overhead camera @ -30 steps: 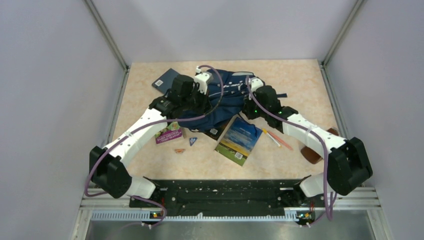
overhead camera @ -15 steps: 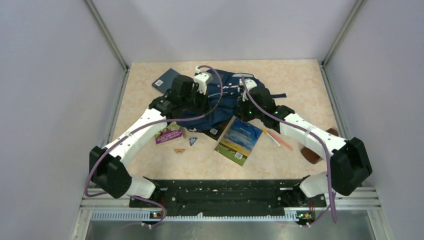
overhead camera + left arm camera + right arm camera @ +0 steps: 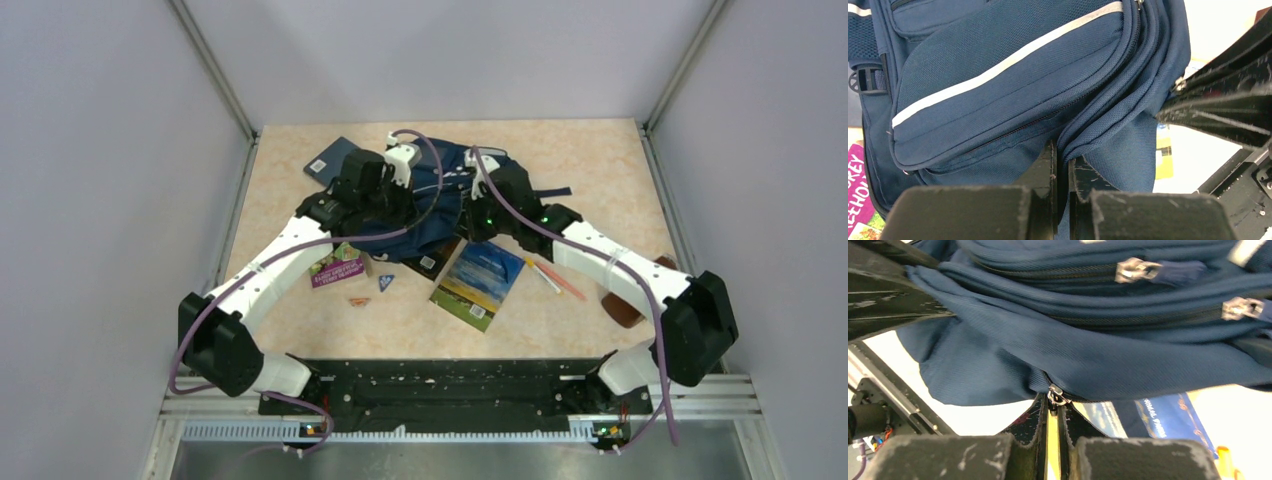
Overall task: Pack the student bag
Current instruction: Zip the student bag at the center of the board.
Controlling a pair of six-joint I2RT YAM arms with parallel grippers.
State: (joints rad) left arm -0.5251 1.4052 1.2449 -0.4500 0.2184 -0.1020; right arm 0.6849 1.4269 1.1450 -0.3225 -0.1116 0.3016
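The student bag (image 3: 447, 190), a navy blue backpack with pale stripes, lies bunched at the back middle of the table, between both wrists. In the left wrist view my left gripper (image 3: 1062, 152) is shut on a fold of the bag's fabric (image 3: 998, 80) beside a zip line. Seen from the right wrist, my right gripper (image 3: 1053, 406) is shut on a small metal zipper pull (image 3: 1055, 394) at the bag's lower edge (image 3: 1108, 355). The two grippers sit close together; the right one's black fingers (image 3: 1218, 107) show at the right of the left wrist view.
A dark blue book (image 3: 331, 160) lies left of the bag. A purple-covered book (image 3: 338, 268), a landscape-cover book (image 3: 480, 282), a dark book (image 3: 432, 262) partly under the bag, pens (image 3: 552, 276), a brown item (image 3: 625, 303) and small bits (image 3: 386, 283) lie nearer.
My right gripper has moved left along the bag toward the left gripper, still pinching the zipper pull. The left arm has barely moved.
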